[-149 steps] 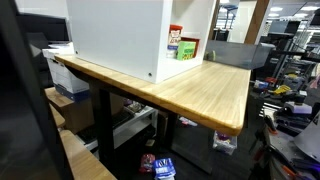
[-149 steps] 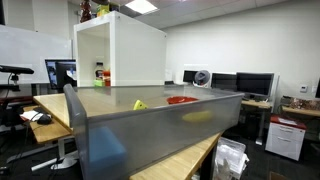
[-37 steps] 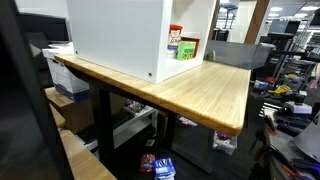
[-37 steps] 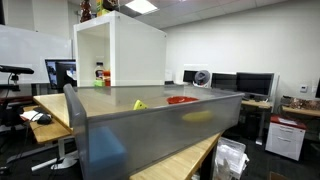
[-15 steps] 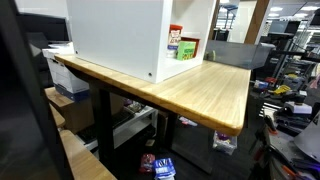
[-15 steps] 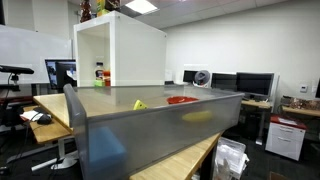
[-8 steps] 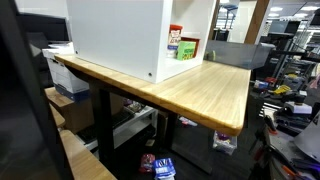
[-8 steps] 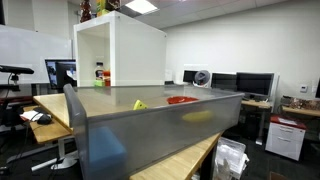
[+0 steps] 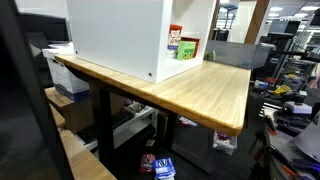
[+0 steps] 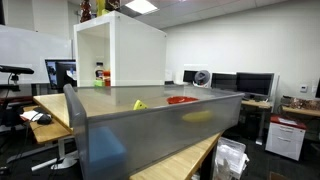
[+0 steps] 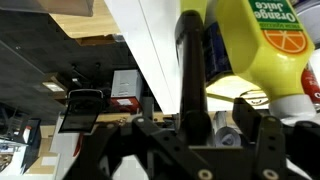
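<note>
In the wrist view my gripper is over the top of a white cubby and its two black fingers stand apart. A yellow orange juice bottle with a green and orange label stands upright beside a dark bottle that is between them. A white and red container sits beside the juice bottle at the frame's edge. In both exterior views the white cubby stands on a wooden table, with cartons and a bottle in its opening. The arm does not show in either exterior view.
A large grey see-through bin fills the foreground in an exterior view, with a yellow and a red object in it. Monitors, a fan and desks stand behind. The table's edge drops to a cluttered floor.
</note>
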`<move>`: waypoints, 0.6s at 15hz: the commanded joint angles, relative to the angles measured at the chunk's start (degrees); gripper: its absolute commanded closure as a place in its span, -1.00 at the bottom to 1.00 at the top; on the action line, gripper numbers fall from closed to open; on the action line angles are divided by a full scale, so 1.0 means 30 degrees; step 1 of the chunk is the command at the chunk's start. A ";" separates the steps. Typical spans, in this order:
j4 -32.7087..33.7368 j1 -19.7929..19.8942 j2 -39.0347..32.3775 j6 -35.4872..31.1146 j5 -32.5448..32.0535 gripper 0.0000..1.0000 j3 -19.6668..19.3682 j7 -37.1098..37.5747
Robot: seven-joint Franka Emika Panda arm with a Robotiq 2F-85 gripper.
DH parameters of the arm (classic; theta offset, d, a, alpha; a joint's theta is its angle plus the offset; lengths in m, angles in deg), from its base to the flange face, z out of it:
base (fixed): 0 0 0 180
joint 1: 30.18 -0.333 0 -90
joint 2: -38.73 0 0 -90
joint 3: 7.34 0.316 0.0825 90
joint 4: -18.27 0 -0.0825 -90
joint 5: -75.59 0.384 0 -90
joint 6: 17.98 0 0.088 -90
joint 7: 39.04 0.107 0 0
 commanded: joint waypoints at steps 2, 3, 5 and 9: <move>0.0296 0.0071 0.0309 0.0132 -0.0009 -1.00 0.0031 0.0055; 0.0415 0.0089 0.0330 0.0102 -0.0051 -1.00 0.0051 0.0072; 0.0826 0.0152 0.0336 0.0029 -0.0214 -1.00 0.0111 0.0086; 0.1814 0.0131 0.0327 -0.0127 -0.0187 -1.00 0.0160 0.0049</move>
